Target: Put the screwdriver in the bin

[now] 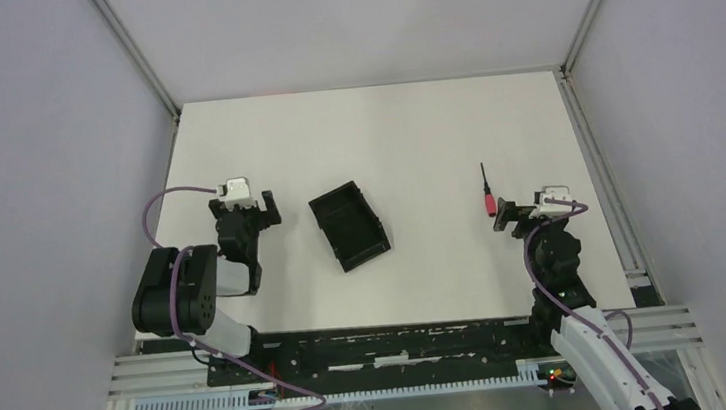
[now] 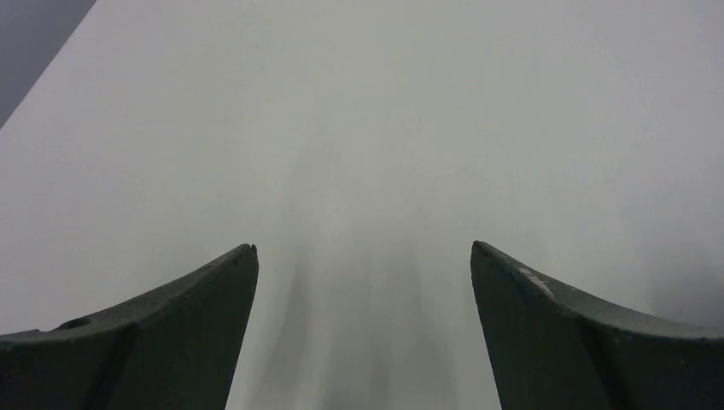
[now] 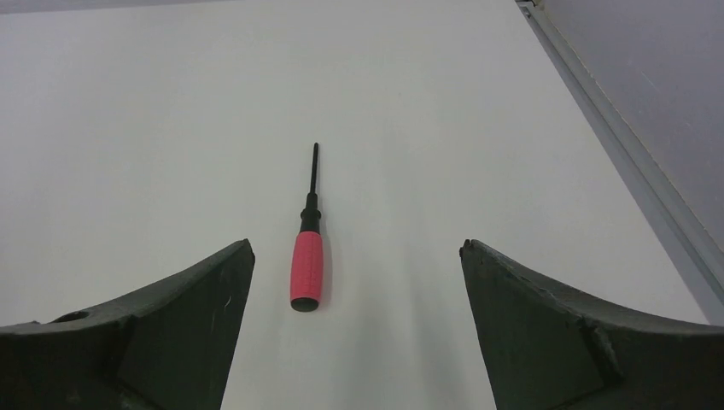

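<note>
I see the screwdriver [image 3: 307,256] lying flat on the white table [image 1: 412,130], its red handle toward my right gripper [image 3: 356,245], whose jaws are spread wide and hold nothing. The bin [image 1: 349,226] sits apart, mid-table, between both arms. My left gripper [image 2: 363,248] also has its jaws spread.

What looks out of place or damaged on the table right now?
Only the bin sits askew, turned at an angle to the edges of the table, though upright and empty. The screwdriver lies flat and intact ahead of the open right gripper, shaft pointing away. No spills or damage show.
</note>
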Available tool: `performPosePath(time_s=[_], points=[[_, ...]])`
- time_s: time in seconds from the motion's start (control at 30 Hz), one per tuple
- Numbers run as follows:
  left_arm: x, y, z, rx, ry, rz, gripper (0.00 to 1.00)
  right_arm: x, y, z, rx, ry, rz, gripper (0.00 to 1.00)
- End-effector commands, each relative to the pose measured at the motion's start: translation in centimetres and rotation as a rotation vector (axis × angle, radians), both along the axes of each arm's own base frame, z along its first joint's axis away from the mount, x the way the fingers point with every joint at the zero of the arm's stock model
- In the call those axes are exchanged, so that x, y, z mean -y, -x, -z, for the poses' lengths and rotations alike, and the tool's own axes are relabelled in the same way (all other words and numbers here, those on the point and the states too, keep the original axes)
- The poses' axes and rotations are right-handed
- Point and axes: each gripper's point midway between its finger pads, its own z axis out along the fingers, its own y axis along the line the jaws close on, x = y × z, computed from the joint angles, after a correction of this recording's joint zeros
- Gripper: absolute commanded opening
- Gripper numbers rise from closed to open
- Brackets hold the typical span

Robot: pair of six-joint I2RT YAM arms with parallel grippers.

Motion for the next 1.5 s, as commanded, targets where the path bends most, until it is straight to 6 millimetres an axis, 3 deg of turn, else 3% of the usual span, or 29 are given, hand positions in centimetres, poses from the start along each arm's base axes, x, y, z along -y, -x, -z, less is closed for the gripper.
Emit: performPosePath(time_s=[0.0,0.17,0.23,0.27,0.3,0.37,0.5,0.63,0.97,1.1,1.3,1.37,1.47], points=[[0.1,-0.2,-1.4,0.048,0.018,0.003,1.0,0.2,0.2,1.2,-0.022,0.003,0.013,0.98],[0.1,-0.3,-1.4,0.05,0.018,0.003,1.0,-2.3,-2.2,-5.8,0.017,0.051,-0.125,0.98],[0.1,-0.2,-1.4,0.05,0.018,0.003,1.0,-2.1,-3.8,-7.2,-0.103,0.095,-0.105,0.98],[0.1,-0.2,-1.4,0.049,0.018,0.002,1.0,-1.5,-4.5,-6.3,-0.236,0.131,-0.078,0.98],[0.1,-0.3,-1.4,0.05,0.018,0.004,1.0,-1.2,-5.5,-7.6,-0.317,0.148,-0.055,0.98],[0.1,-0.2,-1.4,0.05,0.018,0.003,1.0,-1.4,-7.2,-6.8,-0.514,0.224,-0.081,0.98],[0.1,-0.3,-1.4,0.05,0.018,0.004,1.0,-3.4,-9.4,-4.8,-0.693,0.253,-0.216,0.97],[0.1,-0.2,-1.4,0.05,0.019,0.003,1.0,-4.2,-10.6,-0.9,-0.841,0.256,-0.267,0.91],[0.1,-0.2,-1.4,0.05,0.018,0.003,1.0,-2.7,-9.5,8.3,-1.059,0.18,-0.24,0.68],[0.1,-0.2,-1.4,0.05,0.018,0.003,1.0,-2.7,-9.6,11.1,-1.115,0.152,-0.263,0.46],[0.1,-0.2,-1.4,0.05,0.019,0.002,1.0,-3.1,-8.3,12.7,-1.203,0.132,-0.306,0.17],[0.1,-0.2,-1.4,0.05,0.019,0.002,1.0,-2.7,-8.3,12.0,-1.224,0.15,-0.295,0.0],[0.1,-0.2,-1.4,0.049,0.018,0.003,1.0,-2.6,-9.1,8.6,-1.22,0.16,-0.287,0.0]])
